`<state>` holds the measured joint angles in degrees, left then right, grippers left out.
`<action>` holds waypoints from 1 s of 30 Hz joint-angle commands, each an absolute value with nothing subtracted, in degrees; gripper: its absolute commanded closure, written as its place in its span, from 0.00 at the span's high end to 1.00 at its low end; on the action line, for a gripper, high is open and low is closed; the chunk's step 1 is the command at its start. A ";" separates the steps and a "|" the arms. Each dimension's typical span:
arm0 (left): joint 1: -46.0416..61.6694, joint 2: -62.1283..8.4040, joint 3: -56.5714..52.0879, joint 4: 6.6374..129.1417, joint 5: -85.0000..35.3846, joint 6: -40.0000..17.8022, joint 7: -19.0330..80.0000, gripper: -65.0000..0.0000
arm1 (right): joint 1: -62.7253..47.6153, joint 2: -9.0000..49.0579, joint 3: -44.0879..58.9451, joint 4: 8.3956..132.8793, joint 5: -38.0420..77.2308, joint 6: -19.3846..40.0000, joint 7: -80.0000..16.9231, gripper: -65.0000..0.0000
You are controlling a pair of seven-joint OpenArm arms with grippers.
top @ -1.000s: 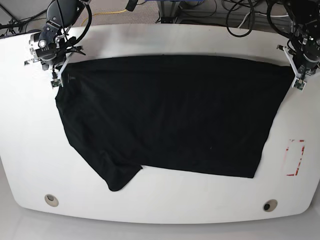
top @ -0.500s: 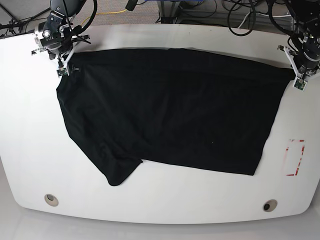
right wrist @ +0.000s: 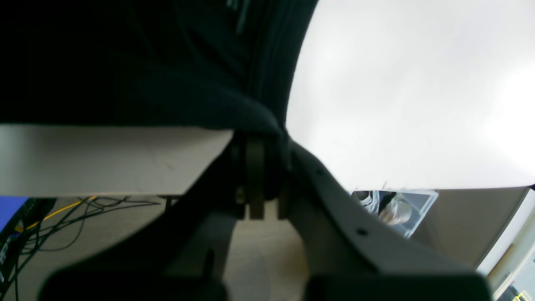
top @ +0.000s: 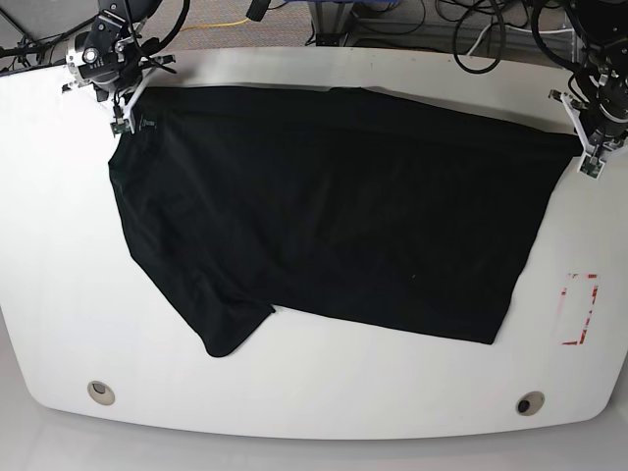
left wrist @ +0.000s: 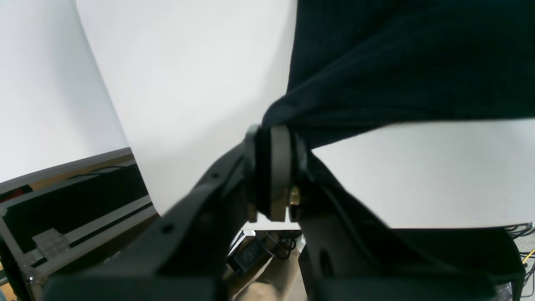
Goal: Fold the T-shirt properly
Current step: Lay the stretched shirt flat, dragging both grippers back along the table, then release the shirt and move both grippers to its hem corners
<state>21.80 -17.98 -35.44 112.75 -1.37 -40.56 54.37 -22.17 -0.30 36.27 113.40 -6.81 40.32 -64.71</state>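
Base view — black T-shirt [top: 324,211] with far edge held up, the rest lying on white table [top: 314,392], long axis running arm to arm; left gripper [top: 590,162] and right gripper [top: 125,123] each clamped on a far corner.

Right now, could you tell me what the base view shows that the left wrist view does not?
Only the base view shows the whole T-shirt, partly lifted off the white table, the right end effector at its other far corner, and a red outlined marking. Only the left wrist view shows the left end effector shut on a bunched corner of cloth, plus a case on the floor. Both show black fabric on the table.
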 commanded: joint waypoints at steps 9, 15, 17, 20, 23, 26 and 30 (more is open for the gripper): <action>22.02 -18.77 -35.65 113.63 -1.10 -40.00 54.37 0.31 | -23.60 0.48 38.29 115.12 1.45 40.00 -64.84 0.47; 22.02 -18.77 -34.42 113.63 -1.10 -40.00 54.46 0.63 | -26.33 1.71 42.24 115.30 17.98 40.00 -64.92 0.83; 22.02 -18.77 -34.33 113.71 -1.27 -40.00 54.46 0.61 | -26.77 3.21 43.47 115.21 24.57 40.00 -64.92 0.83; 21.76 -18.68 -34.33 113.98 -1.54 -40.00 54.46 0.61 | -26.86 4.79 45.05 115.03 32.13 40.00 -66.51 0.83; 19.65 -17.54 -34.68 114.24 -3.91 -40.00 54.46 0.59 | -24.66 6.46 47.78 114.51 38.55 40.00 -69.14 0.83; 17.54 -15.87 -35.47 114.24 -4.97 -40.00 54.46 0.58 | -20.88 6.99 49.01 112.92 39.96 40.00 -71.43 0.83; 13.93 -14.73 -35.12 114.15 -4.88 -40.00 54.64 0.57 | -13.58 7.25 50.51 110.29 38.20 40.00 -74.24 0.83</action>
<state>15.22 -13.98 -34.96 113.12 -5.02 -40.38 55.29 -15.31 6.17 50.04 110.13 37.93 39.99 -74.39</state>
